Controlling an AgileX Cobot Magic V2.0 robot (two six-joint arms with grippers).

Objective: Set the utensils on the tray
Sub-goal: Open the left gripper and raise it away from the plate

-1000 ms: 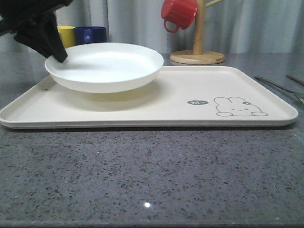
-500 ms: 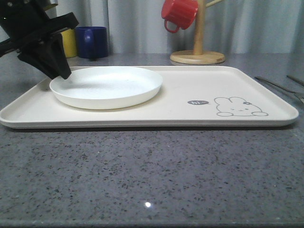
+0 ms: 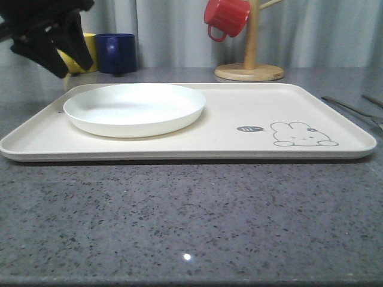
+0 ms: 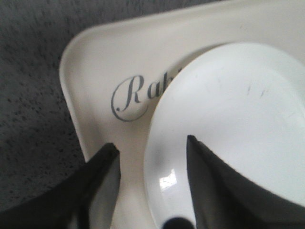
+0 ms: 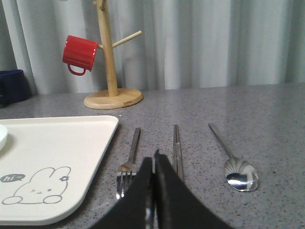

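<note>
The cream-white tray (image 3: 239,107) lies across the table, with a round white plate (image 3: 134,109) on its left half. My left gripper (image 3: 73,67) hangs open above the tray's far left corner. In the left wrist view it (image 4: 151,143) straddles the plate's rim (image 4: 157,143) from above, touching nothing, near the "Rabbit" lettering on the tray (image 4: 90,71). The utensils lie on the table right of the tray (image 5: 47,143): a fork (image 5: 128,164), chopsticks (image 5: 177,148) and a spoon (image 5: 236,164). My right gripper (image 5: 152,158) is shut, just before the fork and chopsticks.
A wooden mug tree (image 3: 249,66) with a red mug (image 3: 225,18) stands behind the tray. A blue mug (image 3: 116,52) and a yellow mug (image 3: 90,45) stand at the back left. Utensil handles (image 3: 350,107) reach past the tray's right edge. Grey curtains close the back.
The left gripper lowered the plate onto the tray, let it go, and has risen up and to the left. The plate now rests flat.
</note>
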